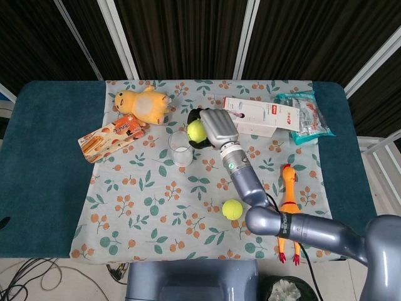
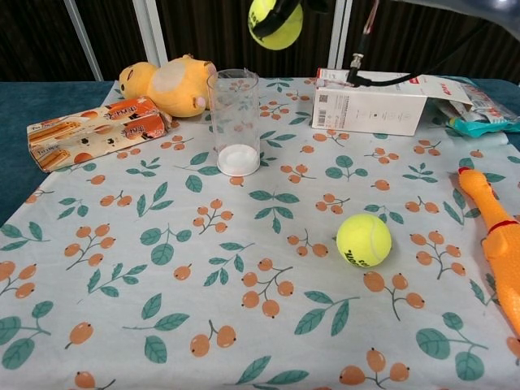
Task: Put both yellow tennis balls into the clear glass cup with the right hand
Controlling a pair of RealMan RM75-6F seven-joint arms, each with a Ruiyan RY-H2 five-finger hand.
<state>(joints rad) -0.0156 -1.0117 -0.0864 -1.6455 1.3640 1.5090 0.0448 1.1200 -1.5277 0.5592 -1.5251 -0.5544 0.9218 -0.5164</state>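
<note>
Floral cloth (image 1: 156, 207) on teal table (image 1: 44, 175); dark slatted wall (image 1: 182, 37) behind.

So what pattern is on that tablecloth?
The tablecloth is pale with green leaves and orange berries; the chest view shows it best.

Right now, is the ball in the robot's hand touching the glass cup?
Apart. The chest view shows the held tennis ball up in the air, above and to the right of the glass cup, with dark background between them. The right hand grips it.

held ball (image 1: 197, 130): aloft, seemingly beside cup rim | cup (image 1: 180, 148): upright | second ball (image 1: 232, 209): on cloth
</note>
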